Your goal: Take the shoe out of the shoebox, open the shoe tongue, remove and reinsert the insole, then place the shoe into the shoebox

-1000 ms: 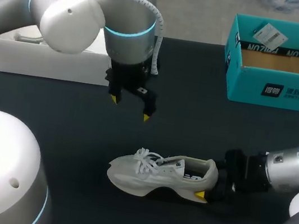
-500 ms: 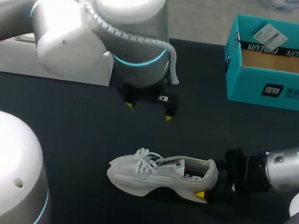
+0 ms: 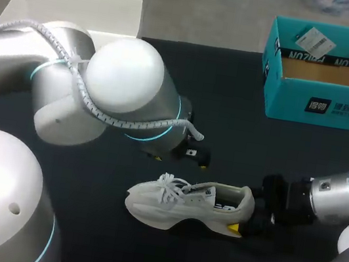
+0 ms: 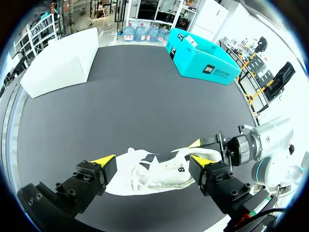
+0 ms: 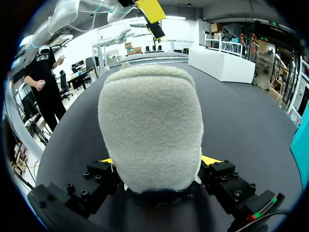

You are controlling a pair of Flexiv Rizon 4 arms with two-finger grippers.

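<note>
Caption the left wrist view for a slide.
Open left jaws hover over the white shoe; right jaws grip its heel on the black table.

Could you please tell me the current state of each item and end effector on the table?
shoe: out of the box, upright on its sole on the table, laced, heel gripped.
shoebox: open, no shoe inside.
white box: lying apart at the far left corner.
left end effector: open, above the shoe's laces.
right end effector: shut on the shoe's heel.
</note>
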